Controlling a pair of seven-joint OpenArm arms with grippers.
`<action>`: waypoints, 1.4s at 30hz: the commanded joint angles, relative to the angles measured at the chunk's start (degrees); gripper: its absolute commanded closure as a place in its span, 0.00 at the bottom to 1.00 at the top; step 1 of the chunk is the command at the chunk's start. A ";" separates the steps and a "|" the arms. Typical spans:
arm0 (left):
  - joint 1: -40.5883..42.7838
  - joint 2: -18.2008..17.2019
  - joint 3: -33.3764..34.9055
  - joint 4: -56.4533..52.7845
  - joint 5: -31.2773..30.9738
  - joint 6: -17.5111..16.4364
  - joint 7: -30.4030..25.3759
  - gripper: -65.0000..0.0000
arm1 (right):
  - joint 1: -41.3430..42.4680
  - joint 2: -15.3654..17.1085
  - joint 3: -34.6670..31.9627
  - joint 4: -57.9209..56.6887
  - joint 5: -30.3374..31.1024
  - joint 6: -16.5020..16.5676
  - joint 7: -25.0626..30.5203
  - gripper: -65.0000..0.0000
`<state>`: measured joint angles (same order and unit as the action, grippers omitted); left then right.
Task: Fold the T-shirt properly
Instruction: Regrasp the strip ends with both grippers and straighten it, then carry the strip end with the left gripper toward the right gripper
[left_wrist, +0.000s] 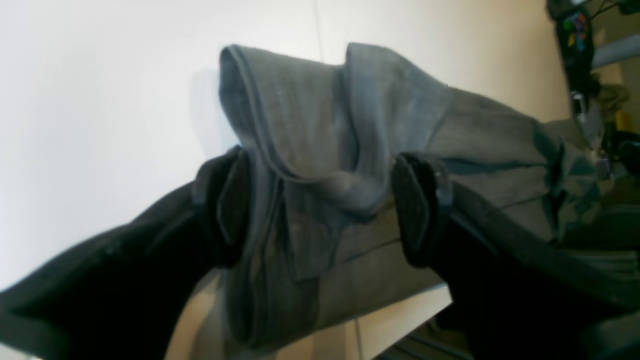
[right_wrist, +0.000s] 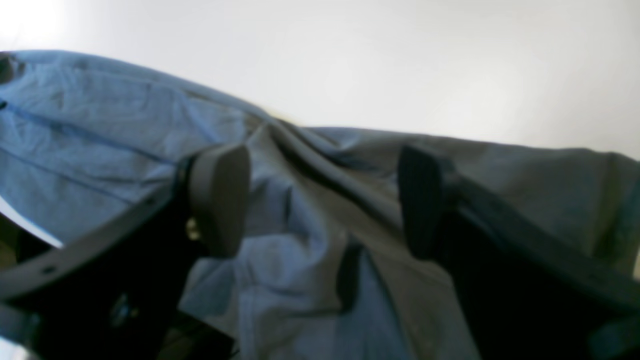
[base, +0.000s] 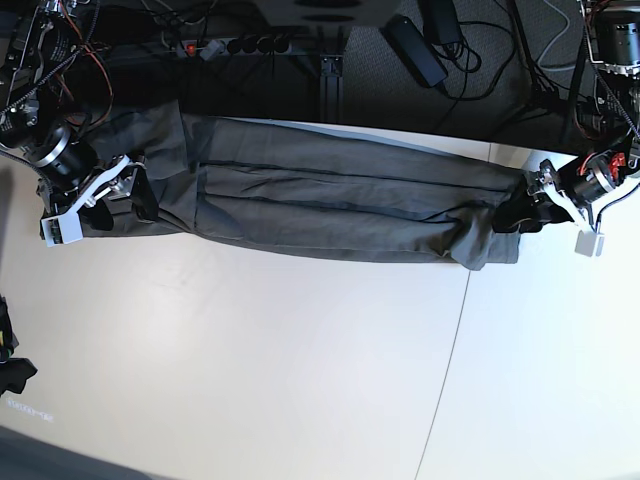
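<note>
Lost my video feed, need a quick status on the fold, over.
Left gripper and right gripper open, one at each end. T-shirt a long narrow band along the table's far edge. Nothing in the way.

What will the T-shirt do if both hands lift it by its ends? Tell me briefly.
The T-shirt would likely sag in the middle: it is soft cloth, creased and bunched near the left hand. Its folded layers may slip apart, since they lie loosely overlapped near the right hand. It probably weighs little and will not roll or tip.
</note>
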<state>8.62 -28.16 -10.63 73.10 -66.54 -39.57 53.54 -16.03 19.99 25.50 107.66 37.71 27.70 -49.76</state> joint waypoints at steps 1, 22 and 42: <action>0.90 -0.02 0.24 -0.07 2.84 -0.43 4.09 0.28 | 0.28 0.79 0.52 0.94 0.85 4.07 1.09 0.32; 0.13 2.93 3.80 -0.07 10.45 -0.43 -7.56 1.00 | 0.28 0.81 0.52 0.94 0.85 4.04 0.46 0.43; -34.32 2.43 3.98 -17.66 25.42 -0.43 -6.84 1.00 | 0.28 0.81 0.68 0.94 -0.15 4.04 0.46 1.00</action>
<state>-23.66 -24.88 -6.39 54.24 -39.68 -39.68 48.34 -16.03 19.99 25.61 107.68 36.73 27.70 -50.41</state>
